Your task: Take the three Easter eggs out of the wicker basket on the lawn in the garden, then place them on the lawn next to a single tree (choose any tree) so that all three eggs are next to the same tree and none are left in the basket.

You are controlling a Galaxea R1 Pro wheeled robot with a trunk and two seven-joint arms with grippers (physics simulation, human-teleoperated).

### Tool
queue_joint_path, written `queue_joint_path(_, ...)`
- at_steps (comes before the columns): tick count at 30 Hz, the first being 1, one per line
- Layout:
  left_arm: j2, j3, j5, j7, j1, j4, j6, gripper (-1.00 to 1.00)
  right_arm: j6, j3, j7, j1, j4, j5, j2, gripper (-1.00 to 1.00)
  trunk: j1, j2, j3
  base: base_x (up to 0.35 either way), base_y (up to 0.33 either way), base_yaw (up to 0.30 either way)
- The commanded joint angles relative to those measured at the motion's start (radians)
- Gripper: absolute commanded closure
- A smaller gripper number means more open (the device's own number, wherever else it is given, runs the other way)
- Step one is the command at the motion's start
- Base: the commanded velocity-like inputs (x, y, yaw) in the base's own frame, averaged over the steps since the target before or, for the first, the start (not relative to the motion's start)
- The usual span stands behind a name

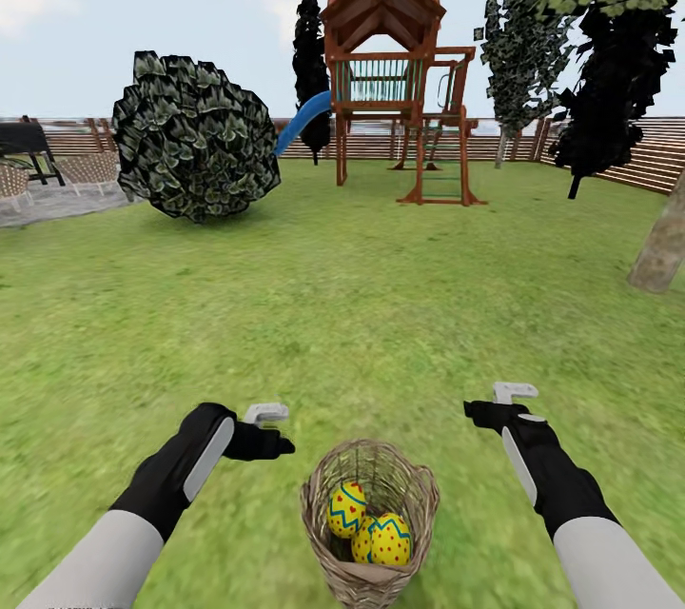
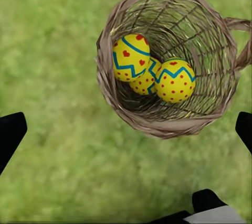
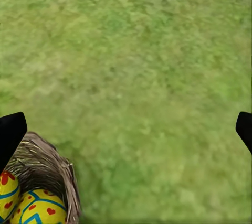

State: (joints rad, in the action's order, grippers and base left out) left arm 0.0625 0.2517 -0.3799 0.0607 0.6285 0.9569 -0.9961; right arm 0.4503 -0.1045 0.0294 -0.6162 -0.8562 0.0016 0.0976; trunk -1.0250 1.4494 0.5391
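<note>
**Both my hands hover beside the basket, eggs inside**

The wicker basket (image 1: 370, 523) stands on the lawn (image 1: 342, 304) right in front of me, between my two arms. All three Easter eggs (image 1: 371, 525) lie in it, bunched together and touching; from my left wrist I look straight down into the basket (image 2: 168, 61) and see the eggs (image 2: 152, 69) pressed against one side of the weave, one half hidden under the other two.

My left hand (image 1: 271, 428) hangs just beside the basket with its fingers spread wide and nothing between them. My right hand (image 1: 504, 404) hangs on the other side, a little farther off, also spread and empty; its wrist camera catches the basket rim (image 3: 50, 169) and two eggs (image 3: 31, 205) at the edge.

A pale trunk, the tree (image 1: 661, 247), leans on the grass well off to my right. Far ahead stand a round dark bush (image 1: 195, 138) and a wooden play tower (image 1: 400, 81) with a blue slide
</note>
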Motion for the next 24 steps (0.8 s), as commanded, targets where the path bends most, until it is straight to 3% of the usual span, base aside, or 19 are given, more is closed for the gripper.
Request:
queue_joint_path(1, -0.001, 0.002, 0.007, 0.004, 0.001, -0.005, -0.003, -1.00, 0.006, 0.001, 0.003, 0.000, -0.001, 0.000, -0.003, -1.00, 0.000, 0.001, 0.001, 0.000, 0.000, 0.000)
queue_joint_path(5, -0.005, 0.002, 0.006, 0.001, 0.002, -0.013, -0.003, -1.00, 0.009, 0.000, 0.007, 0.000, 0.001, 0.000, -0.044, -1.00, 0.000, 0.001, 0.001, 0.000, 0.000, -0.015)
queue_joint_path(8, -0.019, 0.000, 0.004, -0.001, 0.002, -0.014, -0.001, -1.00, 0.008, -0.001, 0.008, 0.000, 0.004, 0.001, -0.054, -1.00, 0.000, 0.001, 0.001, 0.000, 0.000, -0.045)
queue_joint_path(13, -0.072, 0.000, 0.003, -0.021, -0.001, -0.058, 0.017, -1.00, 0.005, -0.003, 0.007, 0.000, 0.005, 0.001, -0.056, -1.00, 0.000, 0.001, 0.001, 0.000, 0.000, -0.008)
queue_joint_path(15, -0.110, -0.005, 0.003, -0.036, -0.001, -0.122, 0.084, -1.00, 0.005, -0.002, 0.007, 0.000, 0.005, 0.000, -0.056, -1.00, 0.000, 0.001, 0.001, 0.000, 0.000, -0.001)
queue_joint_path(16, -0.117, -0.006, 0.002, -0.045, -0.001, -0.137, 0.121, -1.00, 0.005, -0.003, 0.007, 0.000, 0.005, 0.000, -0.056, -1.00, 0.000, 0.001, 0.001, 0.000, 0.000, 0.000)
queue_joint_path(18, -0.126, -0.007, -0.001, -0.079, -0.001, -0.155, 0.180, -1.00, 0.005, -0.002, 0.007, 0.000, 0.005, 0.001, -0.056, -1.00, 0.000, 0.001, 0.001, 0.000, 0.000, 0.000)
queue_joint_path(21, -0.130, -0.014, -0.015, -0.153, -0.001, -0.164, 0.216, -1.00, 0.006, -0.002, 0.008, 0.000, 0.005, 0.002, -0.056, -1.00, 0.000, 0.001, 0.001, 0.000, 0.000, 0.000)
queue_joint_path(24, -0.131, -0.059, -0.047, -0.256, -0.001, -0.166, 0.226, -1.00, 0.007, -0.001, 0.009, 0.000, 0.005, 0.004, -0.056, -1.00, 0.000, 0.001, 0.001, 0.000, 0.000, 0.000)
